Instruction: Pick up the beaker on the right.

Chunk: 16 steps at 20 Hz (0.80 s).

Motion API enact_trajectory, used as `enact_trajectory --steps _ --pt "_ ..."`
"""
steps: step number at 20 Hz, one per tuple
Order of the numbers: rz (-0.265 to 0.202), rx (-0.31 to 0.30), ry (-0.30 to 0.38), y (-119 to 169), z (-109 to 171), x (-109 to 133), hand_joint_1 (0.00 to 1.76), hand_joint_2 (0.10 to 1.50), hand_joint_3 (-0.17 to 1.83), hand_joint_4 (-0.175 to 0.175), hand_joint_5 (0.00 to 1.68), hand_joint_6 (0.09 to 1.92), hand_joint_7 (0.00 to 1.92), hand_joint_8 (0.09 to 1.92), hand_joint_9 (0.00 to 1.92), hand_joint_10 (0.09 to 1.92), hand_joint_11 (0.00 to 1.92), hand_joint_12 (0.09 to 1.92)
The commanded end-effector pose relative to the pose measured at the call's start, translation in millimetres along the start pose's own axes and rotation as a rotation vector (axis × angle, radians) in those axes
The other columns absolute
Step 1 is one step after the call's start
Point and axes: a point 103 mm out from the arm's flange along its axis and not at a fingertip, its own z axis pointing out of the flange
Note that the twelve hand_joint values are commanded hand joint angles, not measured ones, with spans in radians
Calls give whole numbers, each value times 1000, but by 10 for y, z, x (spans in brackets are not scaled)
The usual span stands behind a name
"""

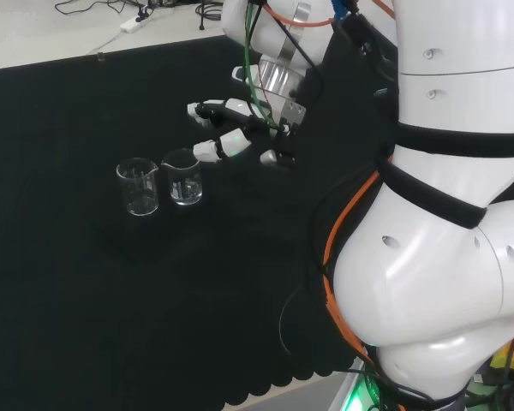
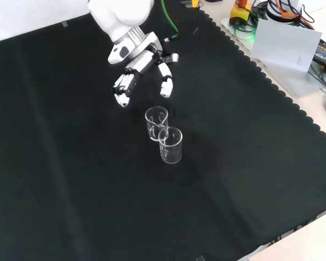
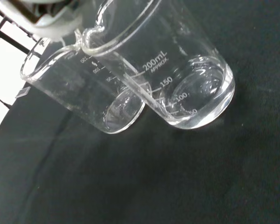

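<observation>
Two clear glass beakers, the left one empty and the right one with a little clear liquid in the bottom, stand upright and close together on the black cloth. In the head view they are the left beaker (image 1: 138, 187) and the right beaker (image 1: 182, 178). In the front view the right beaker (image 2: 156, 123) is the farther one and the left beaker (image 2: 170, 145) stands in front of it. The hand (image 1: 231, 128) hovers just right of the right beaker in the head view, open, fingers spread toward it without touching. In the front view the hand (image 2: 138, 70) is beyond both. The wrist view has the right beaker (image 3: 186, 79) close and the left beaker (image 3: 84, 93) behind it.
The arm's white links (image 1: 445, 257) take up the right of the head view. A power strip and cables (image 1: 137, 21) lie beyond the cloth's far edge. In the front view a grey box (image 2: 288, 49) and gear sit past the cloth's scalloped right edge.
</observation>
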Motion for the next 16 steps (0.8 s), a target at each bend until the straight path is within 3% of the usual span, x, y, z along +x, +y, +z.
enact_trajectory --steps 1,16 --pt "-28 8 23 -19 142 -39 746 497 608 -25 220 87 154 556 277 599 0 1046" --pt "-68 -67 50 27 500 -114 757 515 563 -22 311 87 213 567 307 590 0 1063"
